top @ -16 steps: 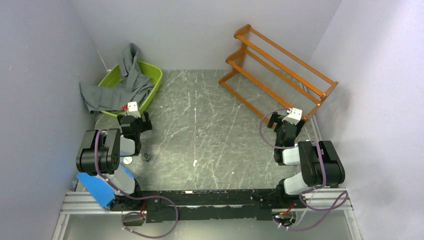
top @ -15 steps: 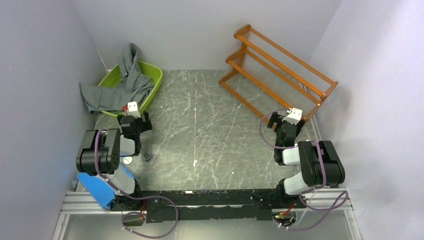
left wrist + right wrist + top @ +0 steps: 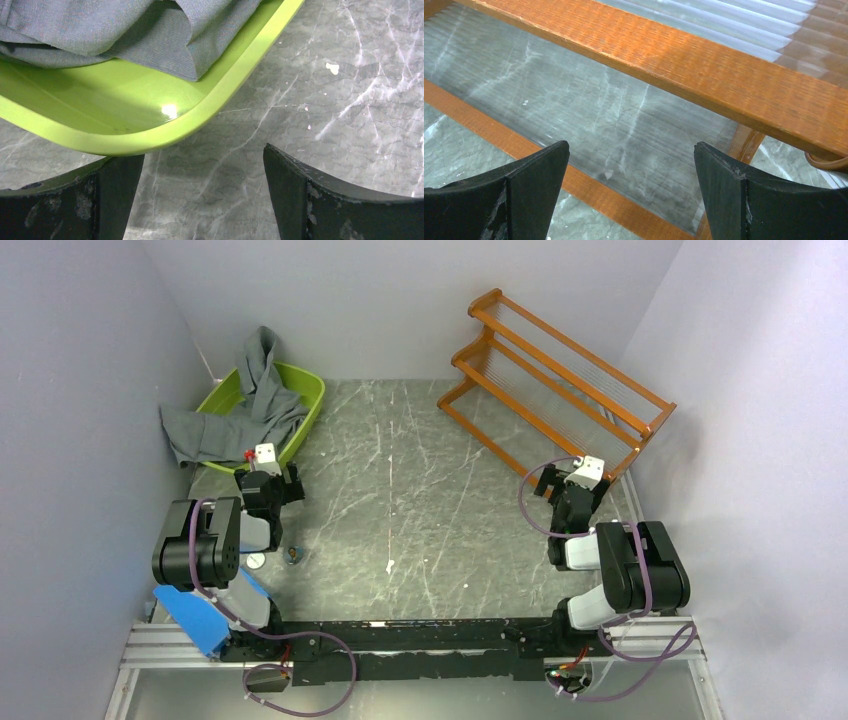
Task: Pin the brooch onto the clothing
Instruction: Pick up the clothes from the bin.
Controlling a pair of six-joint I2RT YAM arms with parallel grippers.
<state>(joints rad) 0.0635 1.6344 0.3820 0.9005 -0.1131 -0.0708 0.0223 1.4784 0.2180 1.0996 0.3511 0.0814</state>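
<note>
The clothing, a dark-grey shirt (image 3: 248,405), lies crumpled in and over a lime-green basin (image 3: 310,395) at the back left. It also shows in the left wrist view (image 3: 150,30), lying inside the basin's rim (image 3: 225,95). A small dark round thing with a gold spot (image 3: 292,556), maybe the brooch, lies on the table beside the left arm. My left gripper (image 3: 272,472) (image 3: 204,200) is open and empty, just short of the basin's near corner. My right gripper (image 3: 574,480) (image 3: 631,195) is open and empty, over the bottom rail of the rack.
An orange wooden two-tier rack (image 3: 555,370) (image 3: 704,60) stands at the back right. A small white disc (image 3: 257,560) lies by the left arm and a white speck (image 3: 389,566) lies mid-table. Grey walls close in on three sides.
</note>
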